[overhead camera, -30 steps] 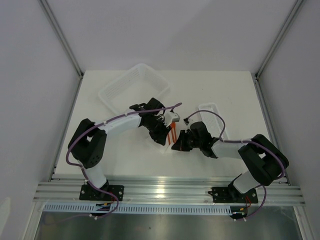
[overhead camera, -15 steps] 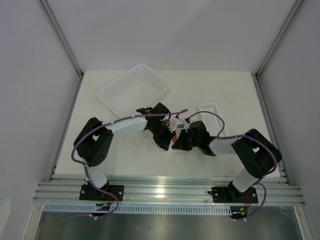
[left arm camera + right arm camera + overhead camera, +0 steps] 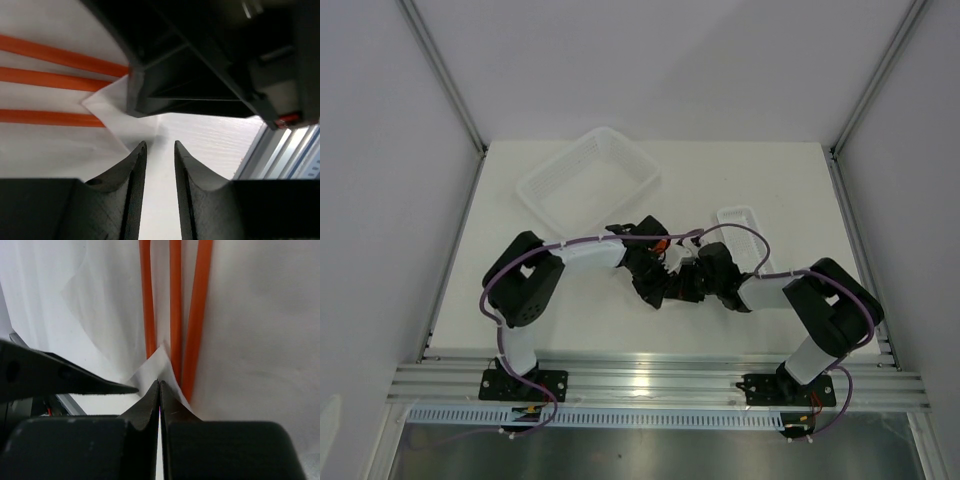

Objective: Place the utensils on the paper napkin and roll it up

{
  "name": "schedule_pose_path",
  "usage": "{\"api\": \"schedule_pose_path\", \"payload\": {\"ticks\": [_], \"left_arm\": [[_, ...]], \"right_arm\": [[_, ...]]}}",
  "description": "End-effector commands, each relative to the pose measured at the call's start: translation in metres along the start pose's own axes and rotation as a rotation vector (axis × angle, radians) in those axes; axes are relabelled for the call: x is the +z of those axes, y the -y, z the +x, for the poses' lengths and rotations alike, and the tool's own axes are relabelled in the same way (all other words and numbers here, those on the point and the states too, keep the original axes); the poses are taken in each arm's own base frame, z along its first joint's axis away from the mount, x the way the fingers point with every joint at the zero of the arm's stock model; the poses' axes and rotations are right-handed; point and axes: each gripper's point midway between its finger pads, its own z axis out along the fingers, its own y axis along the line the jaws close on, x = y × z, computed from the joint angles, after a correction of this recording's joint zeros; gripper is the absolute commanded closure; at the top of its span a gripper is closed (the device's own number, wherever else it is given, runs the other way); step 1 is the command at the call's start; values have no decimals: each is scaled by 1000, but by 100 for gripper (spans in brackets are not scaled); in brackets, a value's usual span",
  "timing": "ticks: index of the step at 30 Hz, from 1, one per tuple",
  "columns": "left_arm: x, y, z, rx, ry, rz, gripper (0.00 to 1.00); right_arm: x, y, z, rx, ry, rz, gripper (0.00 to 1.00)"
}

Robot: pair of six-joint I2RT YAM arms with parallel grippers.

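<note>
Three slim orange utensils (image 3: pixel 175 300) lie side by side on the white paper napkin (image 3: pixel 260 315). My right gripper (image 3: pixel 159 382) is shut on the napkin's near corner, which stands lifted over the handle ends. In the left wrist view the same utensils (image 3: pixel 50 77) and the raised napkin corner (image 3: pixel 112 100) show under the right gripper's black body. My left gripper (image 3: pixel 159 147) is open with nothing between its fingers, close beside that corner. From above, the left gripper (image 3: pixel 655 288) and the right gripper (image 3: pixel 682 285) meet at mid-table and hide the napkin.
A large white mesh basket (image 3: pixel 588 180) sits at the back left. A narrow white tray (image 3: pixel 740 222) lies behind the right arm. The metal rail (image 3: pixel 660 380) runs along the near table edge.
My left arm has swung toward the right gripper, and its gripper now sits right beside it. The utensils seen from above earlier are now mostly covered. The right gripper has stayed put.
</note>
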Motion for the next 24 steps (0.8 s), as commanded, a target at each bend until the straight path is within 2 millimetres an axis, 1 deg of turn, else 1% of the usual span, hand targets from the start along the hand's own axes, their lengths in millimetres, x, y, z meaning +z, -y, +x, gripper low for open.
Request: {"api": "schedule_pose_path", "payload": {"ticks": [1,5,11,12,13,14,16,17,19,21,24], "left_arm": [[2,-5,-3,-20,3,-26,68],[4,-10,-3,-32,-1,-48,68],[3,-6,-4,-33,5,-38,68],[3,-7,-2,-34,4,-40,68],[3,-7,-1,-30,1,-39,68],[3,-7,0,-32,-2,-42,68],[5,-9,2,-34,-7,-46,68],[6,-10,4,-35,-10,-46,68],[7,-10,4,-39,-13,-43,68],[7,-10,4,-37,-14,-44,68],[6,-10,2,-32,-9,-47,68]], "right_arm": [[-5,-12,-19,-5,64,-13,100],[-8,-15,-20,-6,69,-16,100],[-16,-19,-23,-4,85,-11,100],[-18,-16,-23,-1,86,10,100],[-22,-19,-26,-2,101,10,100],[-26,-14,-24,8,95,39,100],[-31,-10,-29,8,125,80,100],[-37,-13,-34,2,148,81,98],[-45,-7,-37,5,167,125,95],[-51,-7,-39,6,178,139,93],[-62,-1,-43,8,198,173,92]]}}
